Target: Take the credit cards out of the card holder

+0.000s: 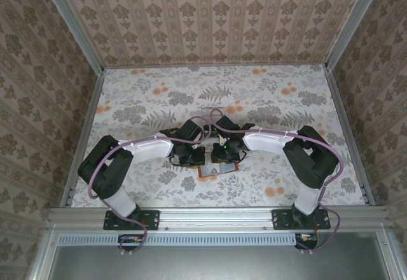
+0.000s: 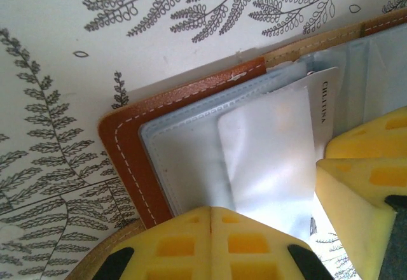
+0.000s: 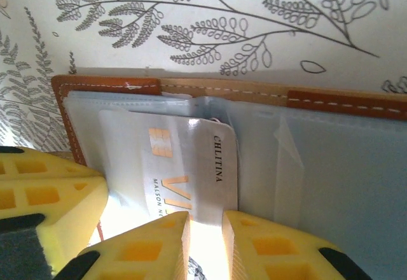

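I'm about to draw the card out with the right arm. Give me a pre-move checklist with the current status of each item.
1. The card holder lies open, pockets up: ok.
2. The credit card sticks partly out of its pocket: ok.
3. The left gripper is shut, tips at the pocket panel; pinning the holder: cannot tell.
4. The right gripper clamped on the card: not ok, jaws narrowly apart at its near edge.
5. Clearance between the two grippers: cannot tell, very close.
6. More cards in other pockets: cannot tell.
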Motion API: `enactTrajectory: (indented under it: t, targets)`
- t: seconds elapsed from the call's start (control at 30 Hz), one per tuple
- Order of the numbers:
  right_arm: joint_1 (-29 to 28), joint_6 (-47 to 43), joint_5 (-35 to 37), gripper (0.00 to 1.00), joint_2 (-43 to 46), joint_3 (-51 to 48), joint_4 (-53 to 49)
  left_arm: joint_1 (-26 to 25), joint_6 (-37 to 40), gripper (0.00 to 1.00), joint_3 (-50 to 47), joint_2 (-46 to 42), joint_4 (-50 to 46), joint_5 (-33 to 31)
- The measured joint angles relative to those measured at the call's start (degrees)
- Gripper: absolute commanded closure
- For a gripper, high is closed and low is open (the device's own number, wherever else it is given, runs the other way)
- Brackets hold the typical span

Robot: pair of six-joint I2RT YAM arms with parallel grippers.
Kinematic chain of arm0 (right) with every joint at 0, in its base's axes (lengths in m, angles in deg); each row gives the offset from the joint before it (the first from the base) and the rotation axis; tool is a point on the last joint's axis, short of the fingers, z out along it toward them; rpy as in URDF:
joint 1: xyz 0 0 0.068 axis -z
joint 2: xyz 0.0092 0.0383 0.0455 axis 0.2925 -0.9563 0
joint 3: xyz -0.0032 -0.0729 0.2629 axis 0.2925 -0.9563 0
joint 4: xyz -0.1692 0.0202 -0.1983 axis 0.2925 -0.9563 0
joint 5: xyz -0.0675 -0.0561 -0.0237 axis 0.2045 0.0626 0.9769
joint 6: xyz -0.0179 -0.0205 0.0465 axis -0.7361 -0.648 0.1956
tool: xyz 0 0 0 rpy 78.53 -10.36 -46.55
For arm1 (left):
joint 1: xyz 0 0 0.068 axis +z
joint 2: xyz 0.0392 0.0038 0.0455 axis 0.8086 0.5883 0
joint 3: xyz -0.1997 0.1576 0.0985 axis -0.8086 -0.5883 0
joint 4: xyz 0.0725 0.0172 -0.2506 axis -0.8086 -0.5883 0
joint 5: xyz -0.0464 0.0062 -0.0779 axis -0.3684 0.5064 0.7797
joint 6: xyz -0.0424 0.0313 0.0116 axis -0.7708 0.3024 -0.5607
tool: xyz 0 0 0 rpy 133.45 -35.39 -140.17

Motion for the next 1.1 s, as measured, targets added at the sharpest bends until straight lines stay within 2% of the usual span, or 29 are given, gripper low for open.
enactTrajectory:
  t: [0.67, 1.1]
  targets:
    - [1.7, -0.15, -0.35, 0.73, 2.99, -0.02, -0.85, -1.27, 0.42, 0.97, 3.04, -0.5, -2.19, -0.13]
    - [1.75, -0.15, -2.82, 0.72, 1.62, -0.96, -0.24, -1.51, 0.42, 0.97, 3.67, 3.1, -1.79, 0.74]
